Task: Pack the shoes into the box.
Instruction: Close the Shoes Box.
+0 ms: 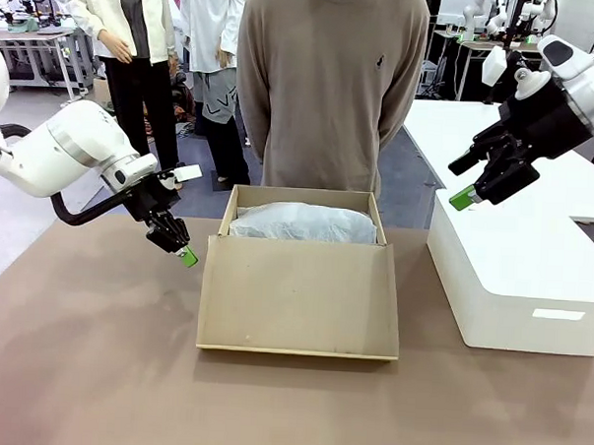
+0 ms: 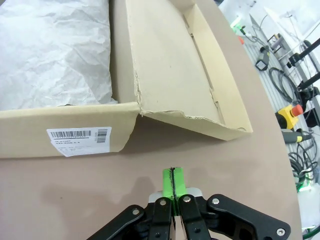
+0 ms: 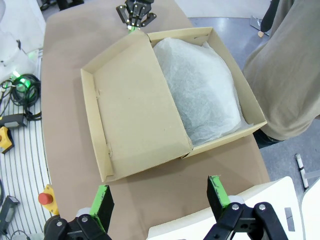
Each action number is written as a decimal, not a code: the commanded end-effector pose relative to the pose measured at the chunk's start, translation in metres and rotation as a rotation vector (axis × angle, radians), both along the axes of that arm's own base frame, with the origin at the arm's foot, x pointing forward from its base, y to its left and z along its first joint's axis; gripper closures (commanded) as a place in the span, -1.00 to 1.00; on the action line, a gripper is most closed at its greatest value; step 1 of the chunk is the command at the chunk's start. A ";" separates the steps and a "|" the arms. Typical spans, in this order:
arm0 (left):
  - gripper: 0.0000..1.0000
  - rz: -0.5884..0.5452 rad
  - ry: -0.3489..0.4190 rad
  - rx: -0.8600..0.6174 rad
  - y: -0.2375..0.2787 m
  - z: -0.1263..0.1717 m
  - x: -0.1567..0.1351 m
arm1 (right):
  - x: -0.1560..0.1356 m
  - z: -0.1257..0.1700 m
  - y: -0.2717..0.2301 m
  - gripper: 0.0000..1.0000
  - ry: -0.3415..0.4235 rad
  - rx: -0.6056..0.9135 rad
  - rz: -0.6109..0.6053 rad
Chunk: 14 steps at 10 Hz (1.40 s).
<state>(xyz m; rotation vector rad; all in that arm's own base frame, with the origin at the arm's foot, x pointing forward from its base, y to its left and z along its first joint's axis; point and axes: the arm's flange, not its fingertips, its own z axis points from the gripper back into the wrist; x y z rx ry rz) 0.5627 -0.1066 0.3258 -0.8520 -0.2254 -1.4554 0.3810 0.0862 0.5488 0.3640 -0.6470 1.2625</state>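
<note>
The tan cardboard box (image 1: 303, 196) stands open at the table's middle. Its flap lid (image 1: 299, 296) lies flat toward me, and crumpled white tissue paper (image 1: 302, 223) covers the inside. The shoes are hidden. My left gripper (image 1: 187, 256) is shut and empty, low over the table just left of the box's front corner. In the left wrist view its gripper (image 2: 172, 176) points at the box wall (image 2: 30, 122) beside the lid (image 2: 170, 60). My right gripper (image 1: 459, 182) hangs open and empty to the box's right. From above, this gripper (image 3: 160, 192) looks down on the lid (image 3: 135, 105) and tissue (image 3: 205, 95).
A large white box (image 1: 511, 281) sits on the table's right side, under my right gripper. A person in a tan sweater (image 1: 328, 86) stands right behind the box. A barcode label (image 2: 77, 140) is on the box's side wall. Brown tabletop lies bare in front and to the left.
</note>
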 end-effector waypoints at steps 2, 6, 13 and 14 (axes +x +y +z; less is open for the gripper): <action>1.00 0.000 0.000 0.000 0.000 0.000 0.000 | 0.002 0.000 -0.001 -1.00 -0.013 0.026 0.027; 1.00 -0.079 0.052 -0.021 -0.006 -0.012 0.012 | 0.002 0.000 -0.001 -1.00 -0.013 0.026 0.027; 1.00 -0.098 0.103 -0.067 -0.022 -0.038 0.020 | 0.002 0.000 -0.001 -1.00 -0.013 0.026 0.027; 1.00 -0.099 0.102 -0.078 -0.025 -0.042 0.019 | 0.002 0.000 -0.001 -1.00 -0.013 0.026 0.027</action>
